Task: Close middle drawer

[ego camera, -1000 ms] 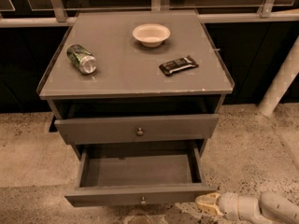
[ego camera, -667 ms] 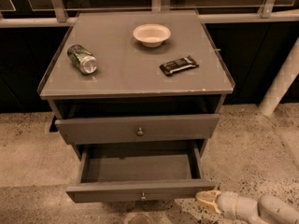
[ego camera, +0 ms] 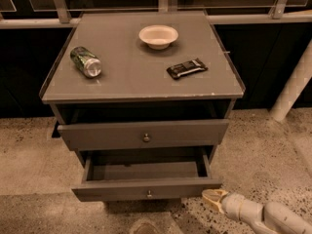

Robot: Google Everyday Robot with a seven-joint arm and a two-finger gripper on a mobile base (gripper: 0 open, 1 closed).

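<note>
The middle drawer [ego camera: 117, 189] is the low, wide grey front with a tiny round knob [ego camera: 149, 194]. It stands pulled out from the grey cabinet, and its shallow grey tray [ego camera: 146, 170] shows empty. My gripper [ego camera: 213, 198], tan-tipped on a pale arm, comes in from the lower right. It sits just below the right end of that drawer front, at or very near it. The taller-fronted drawer [ego camera: 107, 134] above, with a bigger brass knob [ego camera: 146, 137], stands out slightly.
On the cabinet top [ego camera: 126, 87] lie a green can on its side [ego camera: 86, 62], a white bowl [ego camera: 158, 36] and a dark snack bar [ego camera: 186, 68]. A white post [ego camera: 292, 87] stands at the right. Speckled floor surrounds the cabinet; a railing runs behind.
My gripper has moved in toward the cabinet, at the right end of the middle drawer front. The drawer front now sits further in, with less of the tray showing.
</note>
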